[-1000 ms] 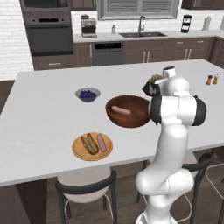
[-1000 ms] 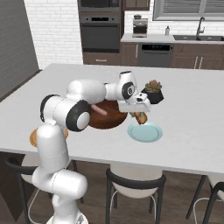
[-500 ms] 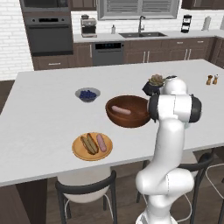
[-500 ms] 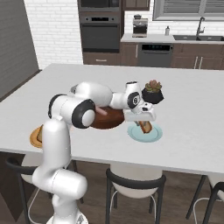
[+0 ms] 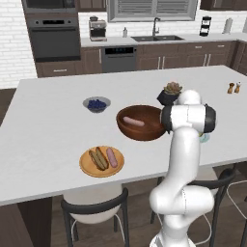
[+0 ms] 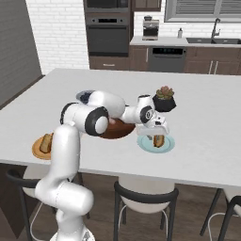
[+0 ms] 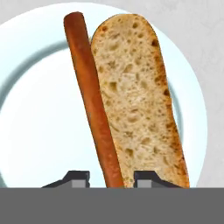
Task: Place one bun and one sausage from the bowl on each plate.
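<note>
Now the deep reddish-brown wooden bowl (image 5: 141, 123) keeps one pink sausage (image 5: 133, 121). Beside it, the pale blue plate (image 6: 156, 143) has gained the golden-brown bun (image 7: 139, 96), lowered within the last second. The gripper (image 7: 106, 177) straddles it, jaws seemingly parted, so release looks near.

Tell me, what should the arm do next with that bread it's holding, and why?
Probably open the gripper and let the bun go. The bun sits between the fingertips right over the pale blue plate, so it seems to be where it belongs. The orange plate is already served, and one sausage waits in the bowl.
</note>
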Tool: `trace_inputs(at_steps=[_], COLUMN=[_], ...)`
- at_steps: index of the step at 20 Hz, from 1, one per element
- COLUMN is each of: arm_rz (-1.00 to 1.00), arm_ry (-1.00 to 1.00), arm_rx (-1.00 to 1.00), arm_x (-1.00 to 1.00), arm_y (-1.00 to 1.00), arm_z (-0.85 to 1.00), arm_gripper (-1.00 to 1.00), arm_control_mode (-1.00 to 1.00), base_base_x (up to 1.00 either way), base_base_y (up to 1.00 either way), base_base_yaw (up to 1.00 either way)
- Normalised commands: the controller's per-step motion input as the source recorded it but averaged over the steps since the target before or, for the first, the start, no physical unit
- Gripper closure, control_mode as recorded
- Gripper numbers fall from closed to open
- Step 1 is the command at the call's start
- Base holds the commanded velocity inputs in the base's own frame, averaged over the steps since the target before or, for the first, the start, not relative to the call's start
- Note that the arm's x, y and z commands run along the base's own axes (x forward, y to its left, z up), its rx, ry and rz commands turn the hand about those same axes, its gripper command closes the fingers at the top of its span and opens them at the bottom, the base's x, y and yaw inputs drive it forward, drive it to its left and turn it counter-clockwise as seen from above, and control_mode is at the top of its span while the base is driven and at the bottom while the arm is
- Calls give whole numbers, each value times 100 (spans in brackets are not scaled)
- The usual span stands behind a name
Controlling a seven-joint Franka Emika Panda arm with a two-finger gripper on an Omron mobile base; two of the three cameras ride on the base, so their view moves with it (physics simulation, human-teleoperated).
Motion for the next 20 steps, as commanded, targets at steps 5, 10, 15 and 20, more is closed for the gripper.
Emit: trace_inputs(at_steps=[5, 10, 15, 20], arm_rz=[0, 0, 1, 27], arm_ry=[-1, -21, -38, -29], arm_rx=[1, 2, 1, 0], arm_x=[5, -52, -66, -12], arm_y=[-14, 1, 50, 100], arm_z=[7, 95, 100, 71], arm_gripper=[-100, -100, -100, -100], arm_control_mode=[-100, -100, -100, -100], base_base_x=[0, 0, 0, 0], base_base_y=[0, 0, 0, 0], base_base_yaw=[0, 0, 0, 0])
